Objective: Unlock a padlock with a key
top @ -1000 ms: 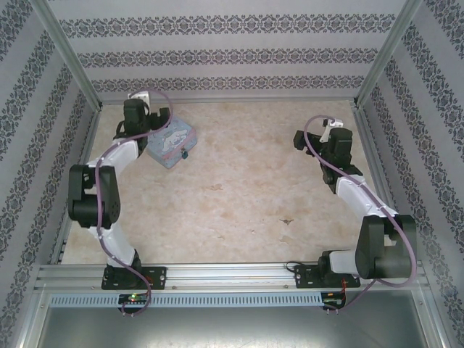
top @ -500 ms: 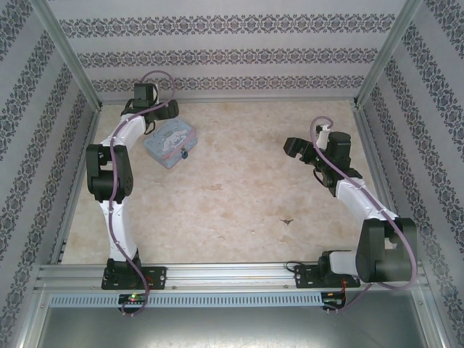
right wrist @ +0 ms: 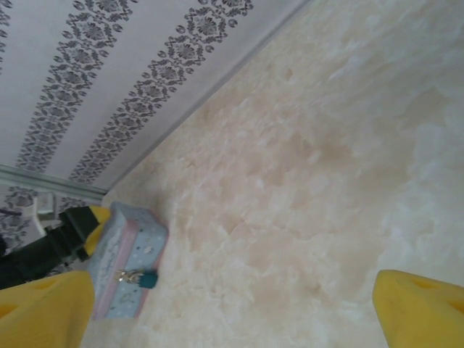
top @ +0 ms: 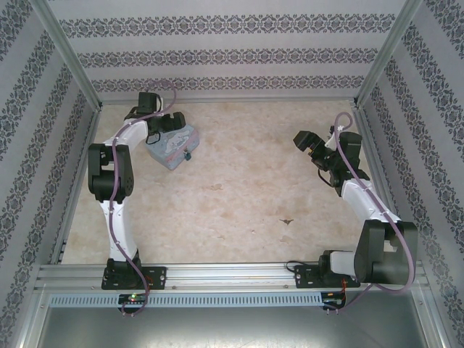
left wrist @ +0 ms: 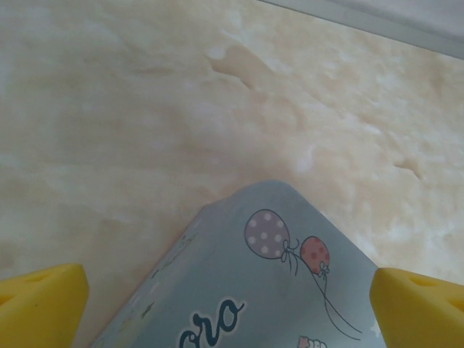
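Note:
The padlock [top: 187, 154] [right wrist: 147, 278] is a tiny teal lock with a brassy top, hanging on the front side of the pastel-blue tin box [top: 171, 150] [right wrist: 129, 255]. My left gripper [top: 168, 129] [left wrist: 230, 319] hovers open over the box's far corner, with one yellow fingertip [left wrist: 38, 304] on either side of the balloon-printed lid [left wrist: 268, 290]. My right gripper [top: 301, 138] [right wrist: 232, 319] is open with nothing in it, raised over the right side of the table and facing left toward the box. Its yellow fingertips [right wrist: 422, 308] frame bare table.
The marble-patterned table [top: 246, 188] has patterned walls on three sides and a metal rail along the near edge [top: 217, 275]. The box sits close to the back-left corner. A wide stretch of table lies between the box and the right gripper.
The left arm stretched out and its gripper swung from the box's left edge to above its far corner. The right gripper dipped toward the centre, then rose back and turned toward the box.

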